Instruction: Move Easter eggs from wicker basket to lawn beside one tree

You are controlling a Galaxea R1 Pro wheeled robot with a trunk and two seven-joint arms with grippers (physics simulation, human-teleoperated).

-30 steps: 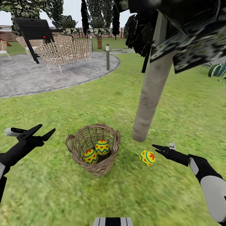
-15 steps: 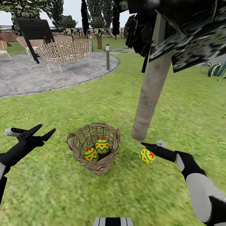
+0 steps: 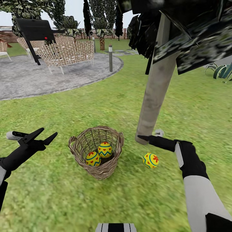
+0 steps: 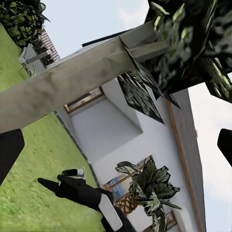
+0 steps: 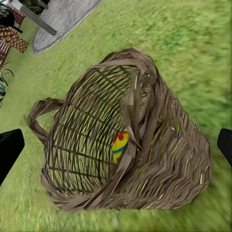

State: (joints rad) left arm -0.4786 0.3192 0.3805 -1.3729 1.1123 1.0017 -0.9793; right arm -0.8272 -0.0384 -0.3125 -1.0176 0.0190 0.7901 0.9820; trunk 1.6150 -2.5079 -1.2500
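Progress stands at one of three: a single Easter egg (image 3: 150,160) lies on the lawn (image 3: 96,199) just beside the foot of the tree (image 3: 157,87), while two eggs, one (image 3: 105,149) higher against the weave and one (image 3: 93,159) lower and nearer, remain inside the wicker basket (image 3: 96,151), which stands on the grass near the trunk. Over the last second the right gripper (image 3: 145,139) has drawn away from the egg on the grass, rising and sliding from beside it toward the base of the trunk and the basket, and the egg has stayed where it was; the basket and its two eggs have not shifted either. The right wrist view looks straight at the basket's side and rim, a sliver of painted egg showing through the weave, with the fingertips far apart at the edges of the picture, so that gripper is spread wide and empty. The left gripper (image 3: 41,135) hovers over the grass to the left of the basket, fingers parted and holding nothing, unmoved. I judge the first placement finished and the right arm heading back for the second egg, which will need a reach down past the braided rim
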